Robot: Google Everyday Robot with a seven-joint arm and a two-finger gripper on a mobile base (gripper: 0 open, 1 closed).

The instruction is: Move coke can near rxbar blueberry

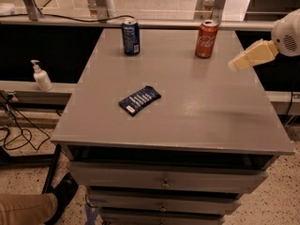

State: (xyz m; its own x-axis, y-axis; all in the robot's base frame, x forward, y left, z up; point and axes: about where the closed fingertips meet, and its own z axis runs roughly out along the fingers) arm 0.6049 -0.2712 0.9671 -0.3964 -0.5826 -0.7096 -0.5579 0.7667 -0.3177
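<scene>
The red coke can (206, 39) stands upright at the back right of the grey table (211, 111). The rxbar blueberry (139, 100), a flat dark navy bar with white text, lies near the table's middle left. My gripper (234, 65) reaches in from the right edge, above the table's right side, to the right of and a little nearer than the coke can, apart from it. It holds nothing that I can see.
A dark blue soda can (131, 36) stands at the back left of the table. Drawers (164, 182) sit below the tabletop. A white pump bottle (41, 77) stands on a ledge at left. Cables lie on the floor at left.
</scene>
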